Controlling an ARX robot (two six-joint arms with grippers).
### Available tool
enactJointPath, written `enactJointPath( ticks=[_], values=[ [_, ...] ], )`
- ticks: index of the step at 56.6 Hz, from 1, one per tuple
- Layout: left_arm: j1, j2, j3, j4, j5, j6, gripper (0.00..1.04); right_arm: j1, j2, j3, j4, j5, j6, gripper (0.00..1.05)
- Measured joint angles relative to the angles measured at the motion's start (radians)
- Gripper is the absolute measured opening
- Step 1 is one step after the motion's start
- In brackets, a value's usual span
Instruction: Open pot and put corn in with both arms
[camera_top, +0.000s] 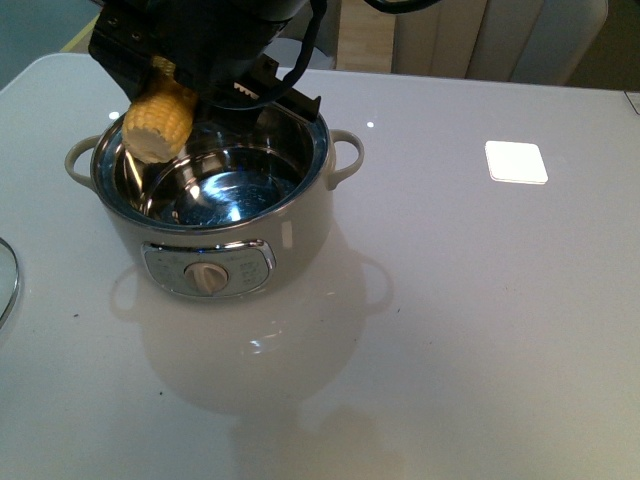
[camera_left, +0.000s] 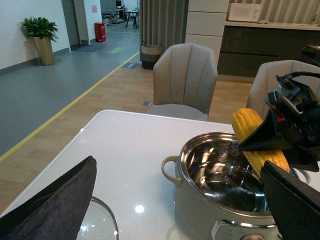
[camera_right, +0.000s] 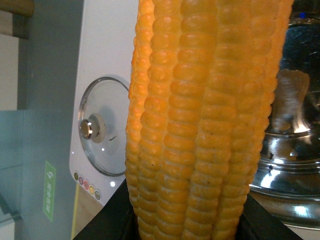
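1. Yellow husked corn cob (camera_right: 200, 120), clamped in the black right gripper (camera_top: 200, 85), hangs over the cream-white round electric pot (camera_top: 305, 225).
2. Its long axis tilts, blunt end lowest, pointing into the pot (round glass lid (camera_right: 102, 127) already off).
3. Left gripper (camera_left: 178, 167) hovers beside the pot, fingers spread, empty.

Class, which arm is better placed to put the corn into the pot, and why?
The right. Its gripper holds the corn over the open pot; the left gripper is open and empty, near the lid on the table.
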Motion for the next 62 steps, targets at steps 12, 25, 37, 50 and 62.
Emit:
enactJointPath(
  ticks=[12, 25, 37, 50, 62],
  values=[
    [0.0, 0.0, 0.0, 0.0, 0.0, 0.0, 0.98, -0.024, 0.0, 0.0, -0.037, 0.044, 0.047, 0.33],
    [0.0, 0.0, 0.0, 0.0, 0.0, 0.0, 0.98, -0.023, 0.004, 0.013, -0.079, 0.046, 0.047, 0.43],
    [0.0, 0.0, 0.0, 0.0, 0.0, 0.0, 0.98, -0.024, 0.006, 0.034, -0.101, 0.058, 0.043, 0.58],
    [0.0, 0.0, 0.0, 0.0, 0.0, 0.0, 0.98, -0.024, 0.002, 0.021, -0.103, 0.07, 0.024, 0.68],
    [0.0, 0.0, 0.0, 0.0, 0.0, 0.0, 0.98, -0.04, -0.071, -0.067, -0.059, 0.07, 0.025, 0.68]
  ],
)
